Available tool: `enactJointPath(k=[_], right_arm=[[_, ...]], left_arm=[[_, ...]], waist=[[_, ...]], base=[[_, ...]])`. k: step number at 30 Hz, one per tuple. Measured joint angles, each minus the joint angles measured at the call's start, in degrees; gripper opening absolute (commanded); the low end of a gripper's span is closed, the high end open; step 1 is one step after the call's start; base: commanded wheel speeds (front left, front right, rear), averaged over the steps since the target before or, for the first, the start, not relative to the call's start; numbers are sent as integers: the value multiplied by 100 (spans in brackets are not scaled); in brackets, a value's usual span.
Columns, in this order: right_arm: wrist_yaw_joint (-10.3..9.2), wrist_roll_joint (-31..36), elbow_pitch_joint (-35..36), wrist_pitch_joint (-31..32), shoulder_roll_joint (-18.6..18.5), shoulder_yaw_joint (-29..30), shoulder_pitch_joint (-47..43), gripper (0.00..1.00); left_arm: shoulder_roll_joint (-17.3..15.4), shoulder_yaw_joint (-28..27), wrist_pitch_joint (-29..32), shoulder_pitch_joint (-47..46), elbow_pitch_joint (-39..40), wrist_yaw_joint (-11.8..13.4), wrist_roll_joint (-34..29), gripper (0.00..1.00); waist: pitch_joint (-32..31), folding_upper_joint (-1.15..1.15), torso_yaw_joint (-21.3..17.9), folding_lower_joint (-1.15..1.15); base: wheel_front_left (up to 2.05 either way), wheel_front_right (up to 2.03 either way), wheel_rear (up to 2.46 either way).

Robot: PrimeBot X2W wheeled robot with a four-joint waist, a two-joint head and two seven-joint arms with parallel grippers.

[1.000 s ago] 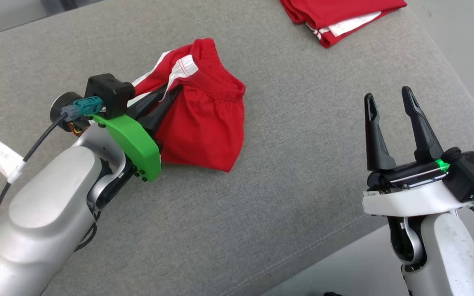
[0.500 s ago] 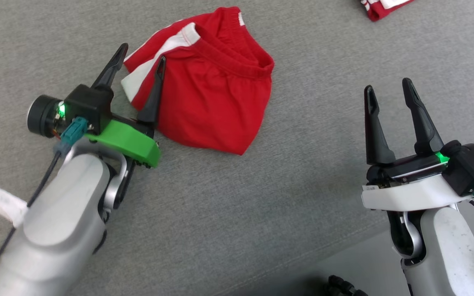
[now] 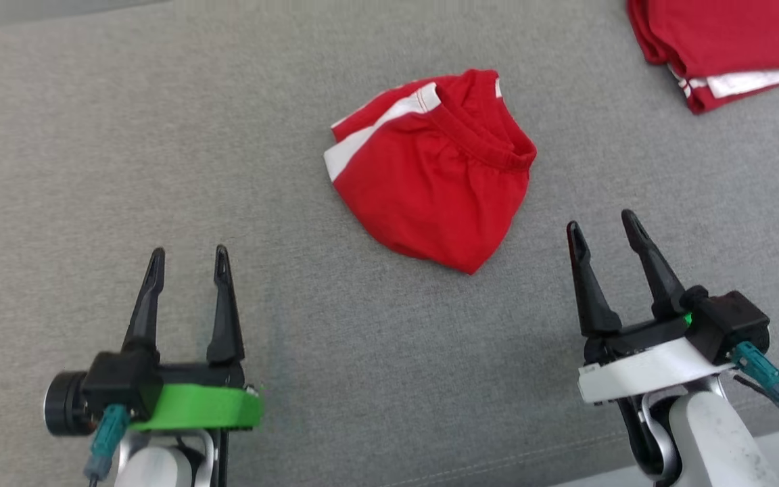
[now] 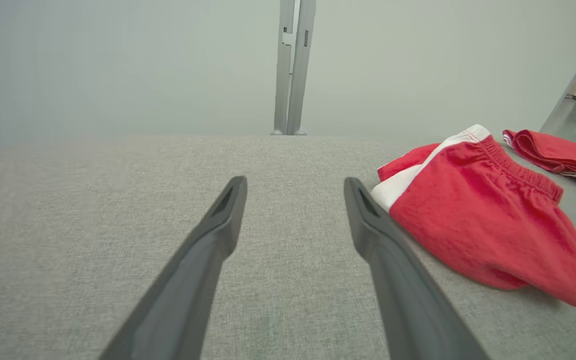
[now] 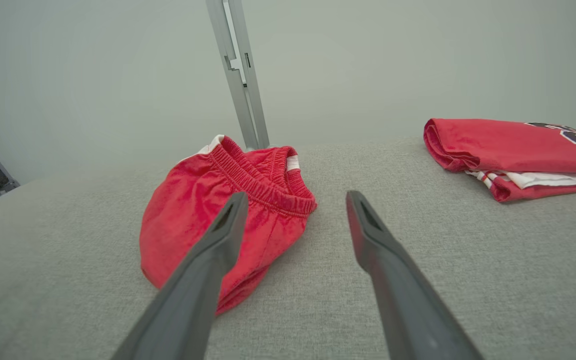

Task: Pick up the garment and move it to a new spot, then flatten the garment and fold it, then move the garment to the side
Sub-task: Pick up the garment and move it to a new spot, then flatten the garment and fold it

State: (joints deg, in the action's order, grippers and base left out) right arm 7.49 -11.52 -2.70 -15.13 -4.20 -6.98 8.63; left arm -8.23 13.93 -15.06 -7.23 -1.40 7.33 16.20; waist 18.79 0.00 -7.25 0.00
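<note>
The garment (image 3: 433,179) is a pair of red shorts with white side stripes, lying bunched on the grey cushion, waistband toward the far right. It also lies at the right of the left wrist view (image 4: 478,220) and left of centre in the right wrist view (image 5: 208,220). My left gripper (image 3: 186,260) stands open at the lower left, well short of the garment, nothing between its fingers. My right gripper (image 3: 604,230) stands open at the lower right, just right of the garment's near corner. From each wrist, the left gripper (image 4: 293,185) and right gripper (image 5: 295,200) show spread fingers.
A folded pile of red clothes (image 3: 727,47) lies at the far right of the grey cushion (image 3: 126,169), also at right in the right wrist view (image 5: 513,150). A grey metal post (image 4: 292,65) stands behind the cushion. The cushion's front edge runs near my right arm.
My left gripper has opened, let go of the garment and drawn back to the lower left. The garment now lies free. The head camera has shifted; the right gripper stays open.
</note>
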Motion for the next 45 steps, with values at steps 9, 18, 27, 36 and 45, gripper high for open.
enactJointPath(k=[9, 18, 27, 36, 45], right_arm=[[0, -9, -189, 0, 45, -78, -687, 100], [0, -10, -357, 0, 92, -130, -1082, 100], [0, -19, -409, 0, 112, -102, -1177, 100], [0, -48, -427, 0, 115, -82, -1185, 100], [0, -68, -448, 0, 122, -80, -1191, 100]], left_arm=[[456, -694, -7, 1427, 513, -458, -576, 100], [527, -823, -7, 2027, 591, -558, -815, 100], [531, -670, -8, 2134, 539, -510, -782, 100], [532, -581, -8, 2134, 542, -472, -834, 100], [533, -579, -8, 2132, 490, -470, -848, 100]], waist=[[-1147, 0, 415, 0], [-1973, 0, 658, 0], [-2266, 0, 765, 0], [-2278, 0, 795, 0], [-2306, 0, 823, 0]], base=[[0, 0, 0], [0, 0, 0], [0, 0, 0], [0, 0, 0], [0, 0, 0]])
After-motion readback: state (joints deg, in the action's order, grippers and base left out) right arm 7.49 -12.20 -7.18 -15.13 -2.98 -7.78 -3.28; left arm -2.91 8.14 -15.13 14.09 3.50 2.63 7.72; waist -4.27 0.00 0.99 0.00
